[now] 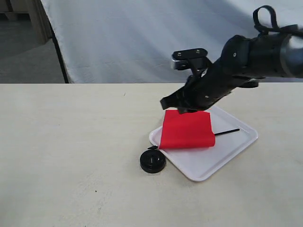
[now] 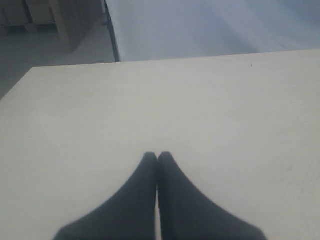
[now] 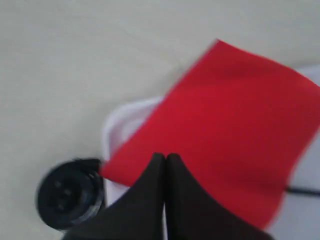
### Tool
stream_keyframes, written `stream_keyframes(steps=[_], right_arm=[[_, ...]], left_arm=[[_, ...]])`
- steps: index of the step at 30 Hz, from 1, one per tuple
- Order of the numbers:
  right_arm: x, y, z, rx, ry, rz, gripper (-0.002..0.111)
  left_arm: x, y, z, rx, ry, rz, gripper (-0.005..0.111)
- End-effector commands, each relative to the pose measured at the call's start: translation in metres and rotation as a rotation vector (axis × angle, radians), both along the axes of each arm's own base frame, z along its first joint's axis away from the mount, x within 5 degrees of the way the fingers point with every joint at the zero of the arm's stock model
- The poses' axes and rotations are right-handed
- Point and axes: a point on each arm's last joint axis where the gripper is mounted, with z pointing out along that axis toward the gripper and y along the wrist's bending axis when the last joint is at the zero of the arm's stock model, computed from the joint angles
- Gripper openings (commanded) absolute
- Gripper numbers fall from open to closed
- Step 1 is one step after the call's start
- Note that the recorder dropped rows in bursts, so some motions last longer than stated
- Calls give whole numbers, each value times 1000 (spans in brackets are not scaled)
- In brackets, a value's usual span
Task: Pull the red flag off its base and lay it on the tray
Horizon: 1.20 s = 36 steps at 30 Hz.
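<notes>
Exterior view, contents of worktop [image 1: 71, 142]:

1. The tray [image 1: 232, 152]. White, shallow, set cornerwise on the right half of the worktop.
2. The red flag [image 1: 186, 130]. Lies flat in the tray with its cloth spread over the left part. Its black pole [image 1: 227, 132] runs out toward the right rim, resting low and nearly level. The flag is off its mount, so by judgement the laying-down step looks done or all but done.
3. The base [image 1: 153, 161]. Black disc on the bare worktop just beside the tray's near-left edge, with its centre hole vacant. It sits right at a corner of the cloth.
4. Right gripper [image 1: 166, 102]. Angled down at the cloth's upper-left corner. In the right wrist view its fingers [image 3: 155, 172] are pressed together with nothing between them, poised over the flag [image 3: 235, 115] and near the base [image 3: 67, 192]. Contact with the cloth cannot be told; it looks clear of it.
5. Left gripper [image 2: 157, 156]. Seen only in the left wrist view. Its jaws meet tip to tip over bare worktop, and it holds nothing.
</notes>
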Motion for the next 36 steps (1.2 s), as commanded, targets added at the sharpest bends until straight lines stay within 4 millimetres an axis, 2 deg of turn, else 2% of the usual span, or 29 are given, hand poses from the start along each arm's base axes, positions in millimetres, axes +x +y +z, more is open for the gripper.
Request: stream_keyframes(steps=[1,4,8,11,14,20,25,29,33,36], right_arm=[[3,-59,15,-91,109,-221,-1],[-3,-103,28,-78,151,-355,-1],[-33,-150,43,-51,89,-516,-1],[-65,-174,47,-70,26,-647,-1],[-98,-187,56,-126,-45,-731,-1],[-173,-193,84,-172,-256,-800,-1],[-237,-186,99,-75,-522,-778,-1],[-283,-180,94,34,-715,-775,-1],[-312,-174,82,151,-884,-758,-1],[-331,-170,85,217,-1040,-715,-1]], left_arm=[[0,0,0,-4,-3,2,0],[0,0,0,-4,-3,2,0],[0,0,0,-4,-3,2,0],[0,0,0,-4,-3,2,0],[0,0,0,-4,-3,2,0],[0,0,0,-4,-3,2,0],[0,0,0,-4,-3,2,0],[0,0,0,-4,-3,2,0],[0,0,0,-4,-3,2,0],[0,0,0,-4,-3,2,0]])
